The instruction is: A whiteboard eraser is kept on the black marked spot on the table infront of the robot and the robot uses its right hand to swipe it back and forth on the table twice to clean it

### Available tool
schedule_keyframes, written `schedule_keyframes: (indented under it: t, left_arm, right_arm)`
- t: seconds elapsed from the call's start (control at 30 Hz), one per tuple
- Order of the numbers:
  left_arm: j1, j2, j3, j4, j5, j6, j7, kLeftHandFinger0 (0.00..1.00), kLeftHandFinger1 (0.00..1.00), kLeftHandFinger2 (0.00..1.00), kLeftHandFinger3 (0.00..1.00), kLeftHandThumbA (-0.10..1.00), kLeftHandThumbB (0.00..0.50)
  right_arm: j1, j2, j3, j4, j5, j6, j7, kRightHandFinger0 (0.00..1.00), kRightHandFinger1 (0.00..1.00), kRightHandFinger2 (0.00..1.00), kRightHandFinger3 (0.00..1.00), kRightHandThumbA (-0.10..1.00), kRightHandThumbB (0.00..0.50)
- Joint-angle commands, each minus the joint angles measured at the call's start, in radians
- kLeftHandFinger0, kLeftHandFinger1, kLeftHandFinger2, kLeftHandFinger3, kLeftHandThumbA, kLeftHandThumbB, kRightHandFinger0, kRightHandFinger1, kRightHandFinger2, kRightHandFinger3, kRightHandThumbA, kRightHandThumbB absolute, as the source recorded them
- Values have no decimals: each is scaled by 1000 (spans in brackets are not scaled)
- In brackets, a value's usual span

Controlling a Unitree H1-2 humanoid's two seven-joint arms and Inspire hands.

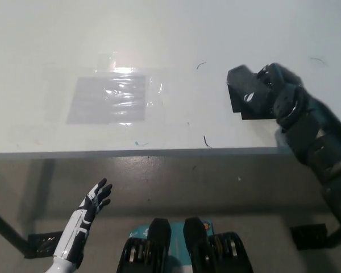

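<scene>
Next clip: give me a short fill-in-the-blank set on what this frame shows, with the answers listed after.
1. The whiteboard eraser is held by the robot's ______ hand.
2. The black marked spot lies on the table to the ______ of the grey taped patch in the picture.
3. The white left hand rests ______ the table's front edge, holding nothing.
4. The left hand's fingers are ______.

Missing words: right; right; below; apart
</scene>
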Motion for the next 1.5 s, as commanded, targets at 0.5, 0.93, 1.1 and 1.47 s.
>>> schedule_keyframes:
  t: [0.5, 0.93, 1.1, 1.47]
  left_arm:
    - [-17, 21, 1, -23, -7, -33, -8, 1000, 1000, 1000, 1000, 1000, 420]
    - [-25, 19, 1, -21, -6, -40, -4, 1000, 1000, 1000, 1000, 1000, 395]
    - [-29, 24, 4, -22, -12, -37, -8, 1000, 1000, 1000, 1000, 1000, 410]
    - [-36, 29, 3, -27, -7, -30, -8, 1000, 1000, 1000, 1000, 1000, 424]
  right_arm:
    - [97, 128, 57, 9, -45, -51, -38, 349, 426, 489, 778, 730, 197]
    - [48, 378, 71, -27, -39, -131, -75, 25, 205, 295, 214, 825, 229]
    - [32, 398, 65, -31, -35, -127, -73, 40, 305, 505, 203, 786, 196]
    - [70, 297, 72, -6, -51, -145, -76, 59, 349, 568, 257, 682, 156]
